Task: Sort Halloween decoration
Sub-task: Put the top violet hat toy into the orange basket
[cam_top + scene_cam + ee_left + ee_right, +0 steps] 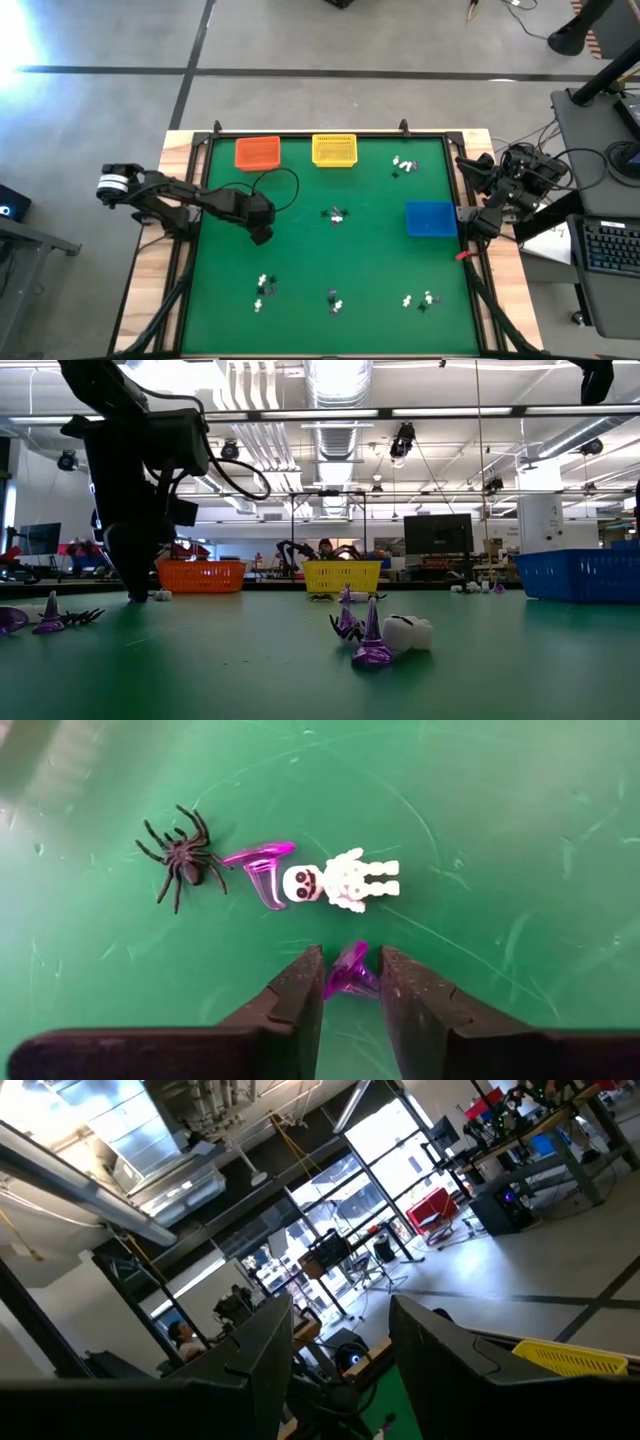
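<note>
My left gripper (350, 968) points down at the green mat (520, 840), left of the table's middle (262, 234), shut on a small purple hat-shaped trinket (350, 976). Just beyond its fingertips lie a black spider (183, 860), a second purple hat (262, 868) and a white skeleton (345, 880), each flat on the mat. More small clusters of Halloween decoration lie about the mat (336, 214) (404, 165) (263, 288). My right gripper (340, 1320) waits open at the table's right edge, pointing up into the room. My left gripper pinches the purple hat trinket (352, 982) between its two fingertips (300, 982). The fingers come from above, pointing steeply down. The trinket is down at the mat; whether it still rests on it, I cannot tell.
An orange basket (257, 152) and a yellow basket (334, 150) stand at the far edge, a blue basket (431, 219) at the right edge. Further trinket clusters lie near the front edge (335, 299) (420, 299). A purple hat and a white piece (385, 635) lie mid-table.
</note>
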`<action>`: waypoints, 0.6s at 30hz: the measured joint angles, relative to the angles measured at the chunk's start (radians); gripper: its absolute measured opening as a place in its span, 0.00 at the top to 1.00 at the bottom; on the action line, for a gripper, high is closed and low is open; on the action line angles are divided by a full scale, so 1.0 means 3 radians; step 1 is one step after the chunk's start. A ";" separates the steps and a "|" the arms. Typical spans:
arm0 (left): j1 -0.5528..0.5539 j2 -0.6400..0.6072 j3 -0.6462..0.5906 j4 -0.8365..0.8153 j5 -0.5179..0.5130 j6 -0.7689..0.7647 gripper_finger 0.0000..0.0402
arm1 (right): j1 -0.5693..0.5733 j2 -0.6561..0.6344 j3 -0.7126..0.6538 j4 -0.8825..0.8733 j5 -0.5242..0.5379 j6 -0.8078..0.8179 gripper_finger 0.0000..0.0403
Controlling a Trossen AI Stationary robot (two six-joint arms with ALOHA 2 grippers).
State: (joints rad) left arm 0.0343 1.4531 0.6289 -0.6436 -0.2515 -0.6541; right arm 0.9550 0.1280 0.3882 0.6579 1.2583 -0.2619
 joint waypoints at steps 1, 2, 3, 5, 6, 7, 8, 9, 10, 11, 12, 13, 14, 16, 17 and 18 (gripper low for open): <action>0.0002 -0.0003 0.0000 0.0003 0.0025 0.0029 0.82 | 0.0000 0.0000 0.0000 0.0002 0.0001 0.0000 0.60; 0.0004 -0.0004 -0.0001 0.0004 0.0057 0.0062 0.83 | 0.0000 0.0000 0.0000 0.0004 0.0000 0.0001 0.60; 0.0004 -0.0005 -0.0001 0.0003 0.0089 0.0089 0.85 | 0.0000 0.0000 0.0000 0.0004 0.0000 0.0001 0.60; 0.0004 -0.0012 -0.0001 -0.0008 0.0134 0.0122 0.89 | 0.0000 0.0000 0.0000 0.0004 0.0001 0.0000 0.60; 0.0007 -0.0014 0.0000 -0.0016 0.0159 0.0129 0.90 | 0.0000 0.0000 0.0000 0.0004 0.0000 -0.0002 0.60; 0.0008 -0.0021 0.0001 -0.0025 0.0174 0.0131 0.92 | 0.0000 0.0000 0.0000 0.0004 0.0000 -0.0003 0.60; 0.0007 -0.0028 0.0000 -0.0032 0.0182 0.0132 0.93 | 0.0000 0.0000 0.0000 0.0004 0.0001 -0.0003 0.60; 0.0007 -0.0035 0.0000 -0.0036 0.0197 0.0132 0.95 | -0.0001 0.0000 0.0000 0.0005 0.0001 -0.0004 0.60; 0.0010 -0.0046 0.0000 -0.0041 0.0218 0.0132 0.96 | 0.0000 0.0000 0.0000 0.0004 0.0001 -0.0007 0.60; 0.0013 -0.0054 -0.0002 -0.0048 0.0251 0.0133 0.97 | 0.0000 0.0000 0.0000 0.0005 0.0002 -0.0008 0.60; 0.0020 -0.0062 -0.0003 -0.0053 0.0282 0.0134 0.98 | 0.0000 0.0000 0.0000 0.0005 0.0003 -0.0009 0.60; 0.0021 -0.0069 -0.0003 -0.0061 0.0319 0.0132 0.98 | -0.0001 0.0000 0.0000 0.0005 0.0003 -0.0009 0.60; 0.0024 -0.0075 -0.0003 -0.0067 0.0358 0.0133 0.99 | 0.0000 0.0000 0.0000 0.0005 0.0003 -0.0010 0.60; 0.0022 -0.0094 -0.0005 -0.0072 0.0402 0.0134 0.99 | 0.0000 0.0000 0.0000 0.0006 0.0003 -0.0009 0.60; 0.0022 -0.0109 -0.0006 -0.0072 0.0422 0.0134 0.99 | 0.0000 0.0000 0.0000 0.0005 0.0003 -0.0007 0.60; 0.0022 -0.0126 -0.0006 -0.0073 0.0438 0.0134 0.99 | 0.0000 0.0000 0.0000 0.0006 0.0003 -0.0006 0.60</action>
State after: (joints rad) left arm 0.0410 1.4151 0.6270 -0.6654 -0.1199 -0.6140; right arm 0.9550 0.1280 0.3882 0.6598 1.2591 -0.2636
